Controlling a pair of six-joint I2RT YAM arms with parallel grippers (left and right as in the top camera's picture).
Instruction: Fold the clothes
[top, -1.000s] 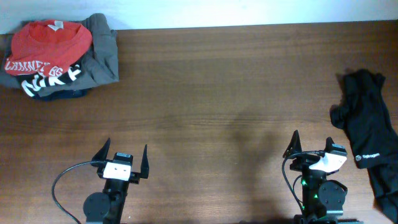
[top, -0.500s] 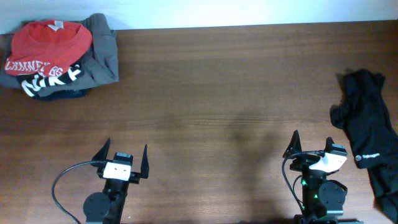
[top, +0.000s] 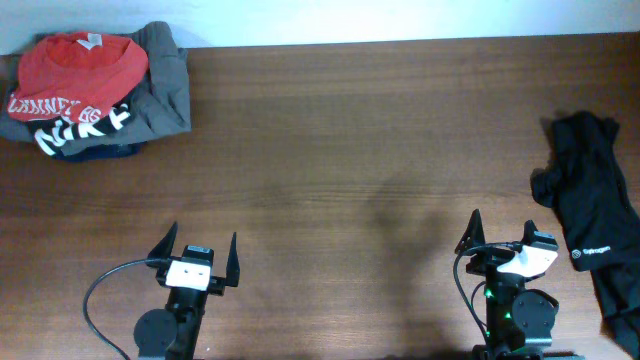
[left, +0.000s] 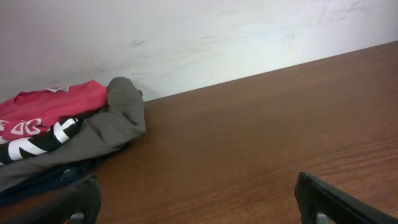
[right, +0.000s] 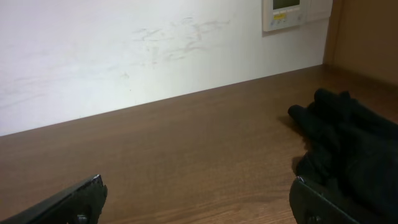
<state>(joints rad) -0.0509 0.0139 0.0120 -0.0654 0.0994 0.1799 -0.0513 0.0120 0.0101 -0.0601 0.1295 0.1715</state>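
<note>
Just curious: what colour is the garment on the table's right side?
Black garment, best seen overhead.

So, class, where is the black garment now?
In the overhead view the black garment lies crumpled at the right edge of the table, just beside the right gripper, far from the pile at far left.

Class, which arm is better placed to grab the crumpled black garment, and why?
Right. The black garment lies beside the open right gripper; the left gripper is much farther away.
</note>
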